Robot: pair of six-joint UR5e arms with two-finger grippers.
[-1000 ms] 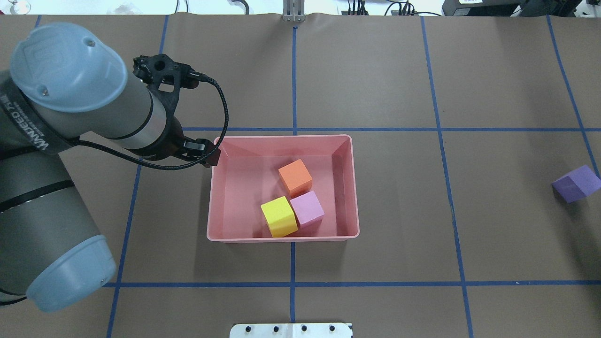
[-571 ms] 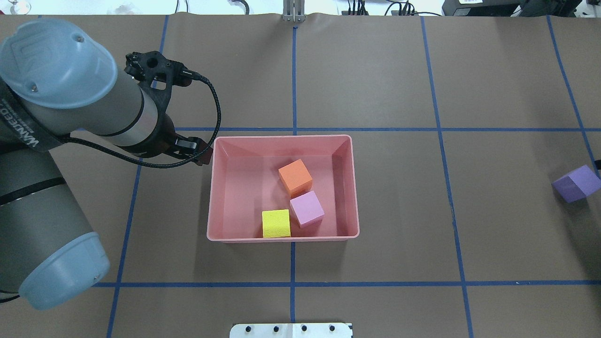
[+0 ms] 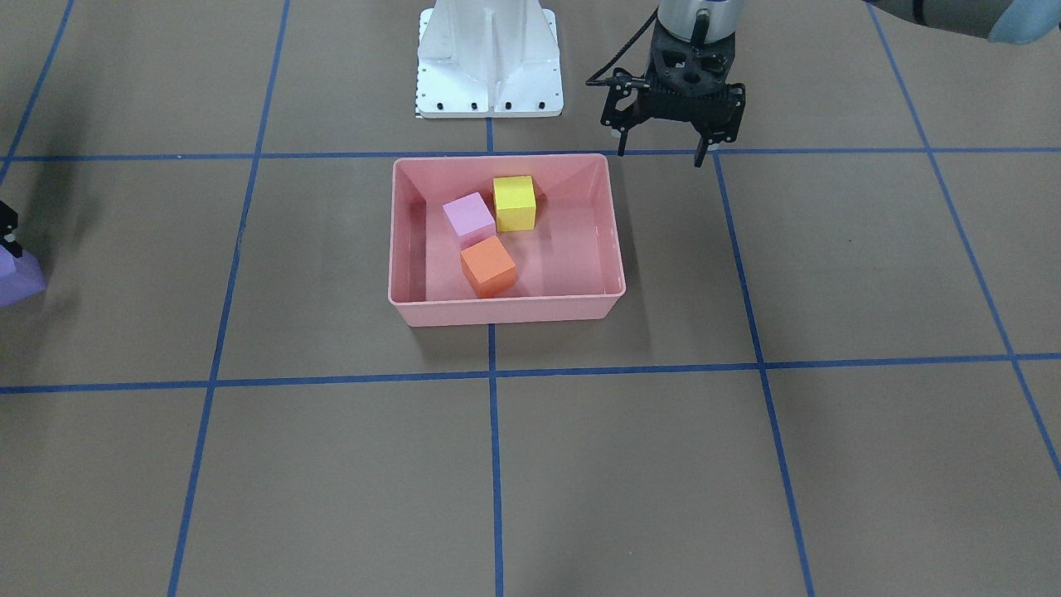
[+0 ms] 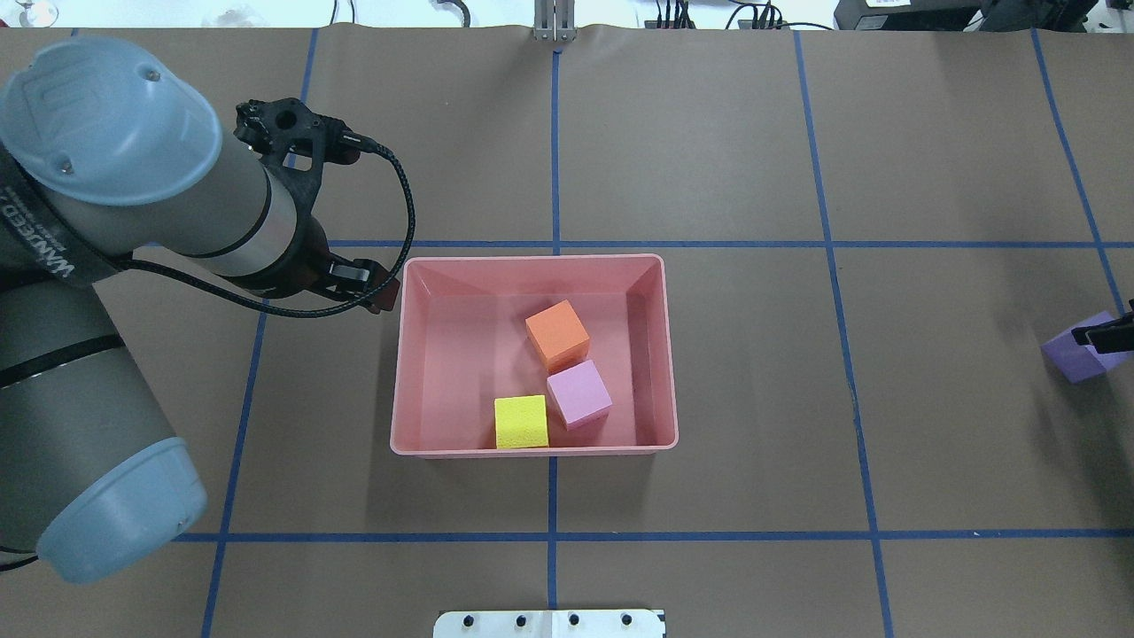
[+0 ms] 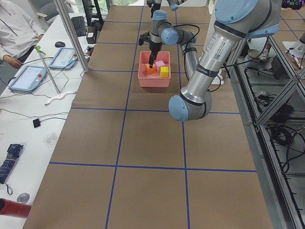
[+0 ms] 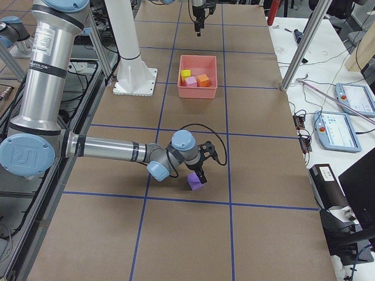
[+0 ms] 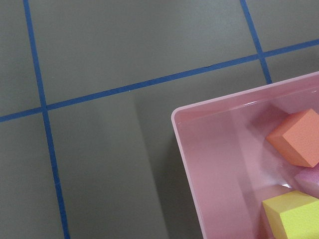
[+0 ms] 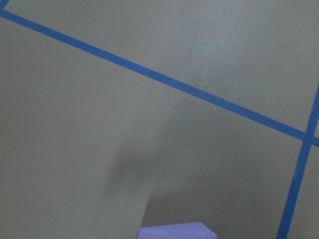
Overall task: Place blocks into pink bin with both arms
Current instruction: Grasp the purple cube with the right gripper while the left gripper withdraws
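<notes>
In the front-facing view, the left gripper hangs with its jaws spread wide and empty. The pink bin lies just beside and ahead of them, holding the orange block, the light pink block and the yellow block.

In the overhead view, 1 black finger of the right gripper crosses the purple block at the frame edge. How wide those jaws stand cannot be told, and the bin is well apart from them. White lettering on the left arm's black band is only partly legible.

In the right side view, the purple block sits directly beneath the right jaws.

In the right wrist view, only the block's top shows below the jaws.

The step looks like the grasp of block 4. The jaws should square up to 2 opposite flat faces and close centred. The lift should clear the bin's wall, and the release should come over the bin.
</notes>
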